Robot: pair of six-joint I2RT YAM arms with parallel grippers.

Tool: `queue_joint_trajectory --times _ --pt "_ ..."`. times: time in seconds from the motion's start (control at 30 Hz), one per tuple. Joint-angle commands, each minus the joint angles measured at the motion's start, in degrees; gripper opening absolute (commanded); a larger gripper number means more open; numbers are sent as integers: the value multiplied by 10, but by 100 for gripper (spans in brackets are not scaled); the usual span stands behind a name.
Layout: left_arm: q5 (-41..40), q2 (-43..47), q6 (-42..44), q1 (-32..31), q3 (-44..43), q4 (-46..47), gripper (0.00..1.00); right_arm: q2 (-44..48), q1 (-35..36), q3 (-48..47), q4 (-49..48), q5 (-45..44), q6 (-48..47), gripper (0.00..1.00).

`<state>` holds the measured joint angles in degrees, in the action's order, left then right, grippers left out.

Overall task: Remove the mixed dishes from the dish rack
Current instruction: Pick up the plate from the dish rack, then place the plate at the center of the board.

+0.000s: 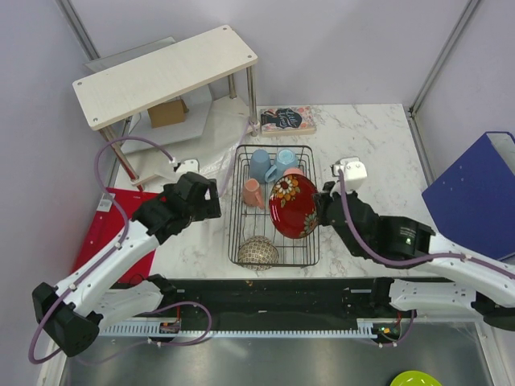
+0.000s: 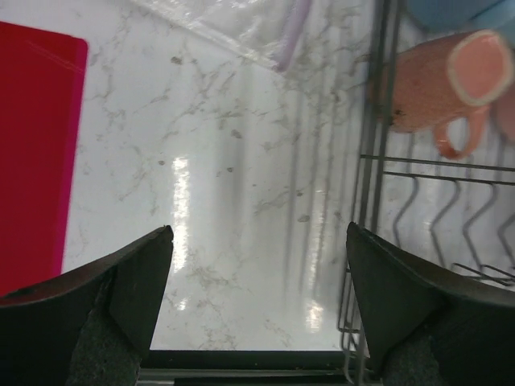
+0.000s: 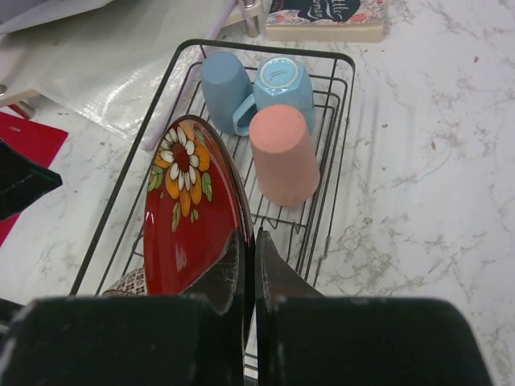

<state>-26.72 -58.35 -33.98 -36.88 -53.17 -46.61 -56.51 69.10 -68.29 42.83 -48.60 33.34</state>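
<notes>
the dish rack (image 1: pixel 236 211) sits in the middle of the marble desk (image 1: pixel 370 153), with all the dishes but the red plate inside it. the dark red plate (image 1: pixel 294 207), painted with a flower, is held tilted in the air above the right half of the rack. the right fingers (image 3: pixel 256 259) are pressed together on the plate's near rim, one on each face, gripping it. just beyond the plate the salmon-pink tumbler (image 3: pixel 282 153) rests mouth down, tilted. the two light blue mugs (image 1: pixel 260 165) stand side by side, touching, at the far end of the rack. the salmon-pink mug (image 2: pixel 442 76) lies on its side by the left wall, its handle showing. the speckled bowl (image 1: pixel 258 252) sits in the near left corner.

the left fingers (image 1: pixel 211 198) are spread wide and hold nothing. they hang over bare desk just outside the rack's left wall. a red mat (image 1: pixel 109 233) lies further left. a white wooden shelf (image 1: pixel 165 74) stands at the far left, and a book (image 1: pixel 287 119) lies beyond the rack.
</notes>
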Motion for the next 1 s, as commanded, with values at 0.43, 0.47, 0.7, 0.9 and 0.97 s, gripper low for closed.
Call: queue_joint_trajectory --times 0.43,0.47,0.7,0.9,0.97 --pt "518 108 -3 2 45 390 81 127 -153 171 -295 291 52 0" --pt "540 104 -7 2 46 408 81 121 -155 170 -305 297 55 0" --pt "550 95 -7 2 52 424 80 109 -162 165 -329 346 56 0" --pt "566 91 -13 2 68 446 67 109 -165 171 -347 375 60 0" --pt "570 89 -12 2 73 446 64 113 -165 175 -352 378 63 0"
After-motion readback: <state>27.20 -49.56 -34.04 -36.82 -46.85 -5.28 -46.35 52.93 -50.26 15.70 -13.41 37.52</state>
